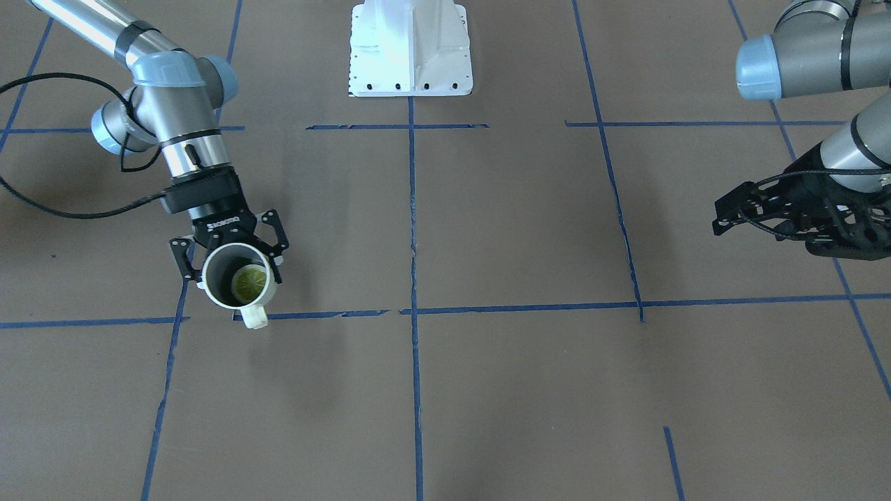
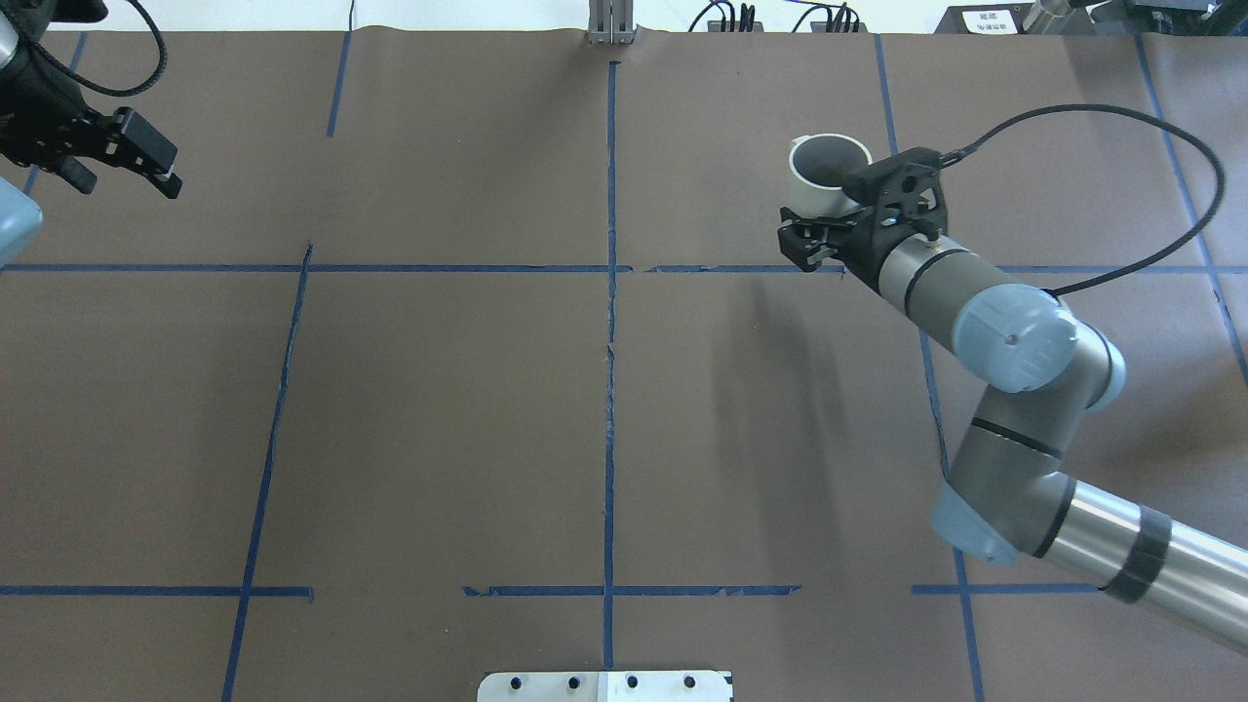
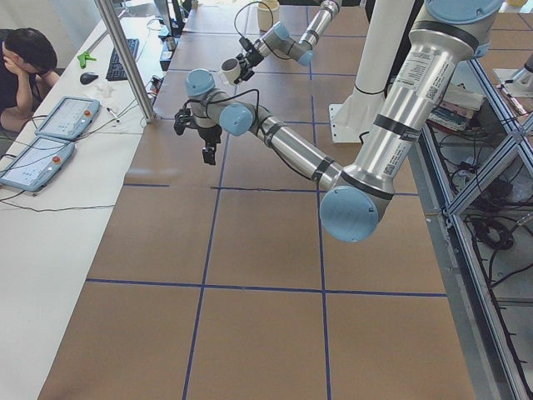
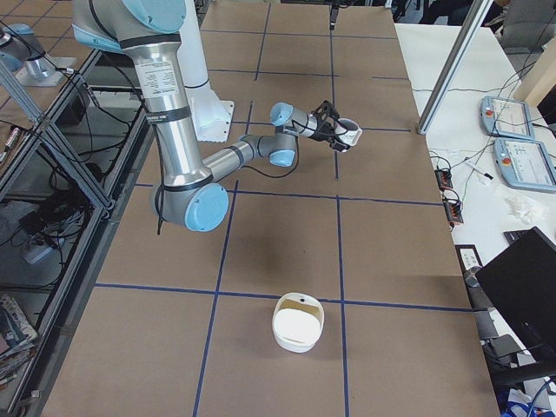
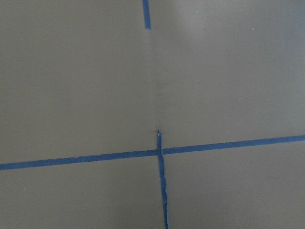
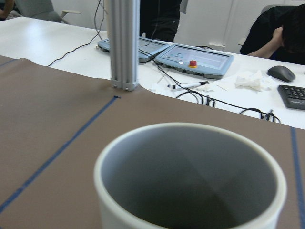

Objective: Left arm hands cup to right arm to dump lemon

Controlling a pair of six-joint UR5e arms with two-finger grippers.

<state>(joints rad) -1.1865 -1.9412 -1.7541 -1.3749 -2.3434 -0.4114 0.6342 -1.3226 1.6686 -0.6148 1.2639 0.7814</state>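
Observation:
The white cup [image 1: 217, 273] is held about upright, mouth up, in my right gripper [image 1: 233, 261], the one lettered ROBOTIQ, whose jaws are shut on its sides. The handle points away from the robot. The yellow-green lemon [image 1: 249, 282] lies inside the cup. The cup also shows in the overhead view [image 2: 814, 190] and fills the right wrist view [image 6: 190, 143], where the lemon is hidden. My left gripper [image 1: 731, 212], the open-frame one, is far off at the table's other side [image 2: 127, 161], open and empty.
A white bowl [image 4: 298, 323] stands on the table toward the robot's right end. The white robot base [image 1: 411, 49] is at the table's middle edge. A metal post [image 6: 124, 43], control tablets and an operator are beyond the far edge.

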